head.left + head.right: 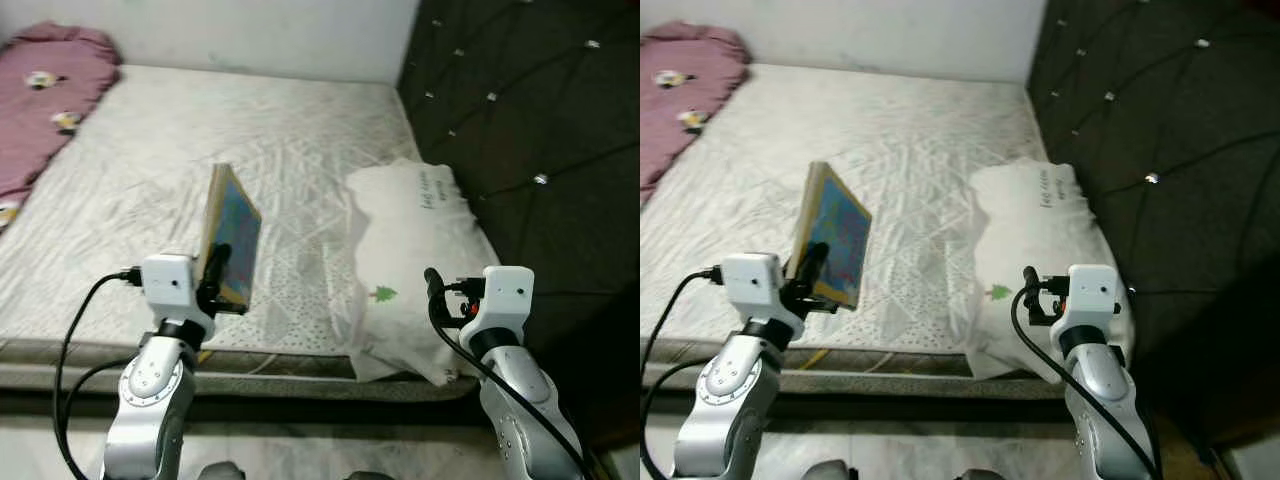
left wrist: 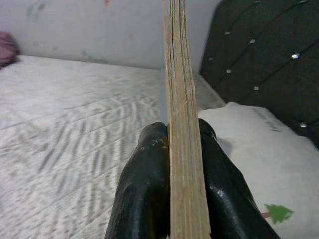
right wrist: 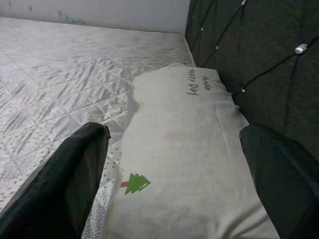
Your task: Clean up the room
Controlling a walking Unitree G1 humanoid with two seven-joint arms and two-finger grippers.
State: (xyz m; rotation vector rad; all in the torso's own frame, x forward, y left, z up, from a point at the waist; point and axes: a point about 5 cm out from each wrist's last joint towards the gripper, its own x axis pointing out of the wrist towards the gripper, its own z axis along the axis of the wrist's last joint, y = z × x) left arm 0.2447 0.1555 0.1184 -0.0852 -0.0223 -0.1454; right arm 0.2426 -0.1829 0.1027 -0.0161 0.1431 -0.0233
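The left tool [image 1: 218,272] pinches the lower edge of a stiff, light picture book [image 1: 231,235], held upright above the bed [image 1: 150,150]. At three o'clock, the right tool [image 3: 174,164] gapes empty over the soft pillow [image 1: 415,240], best gripped at a corner.

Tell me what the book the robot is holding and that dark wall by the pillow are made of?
The book in the left gripper looks like thick cardboard: layered tan edges, glossy blue cover. The headboard seems padded dark leather or imitation, with quilted seams and shiny studs. The pillow looks like soft white cloth.
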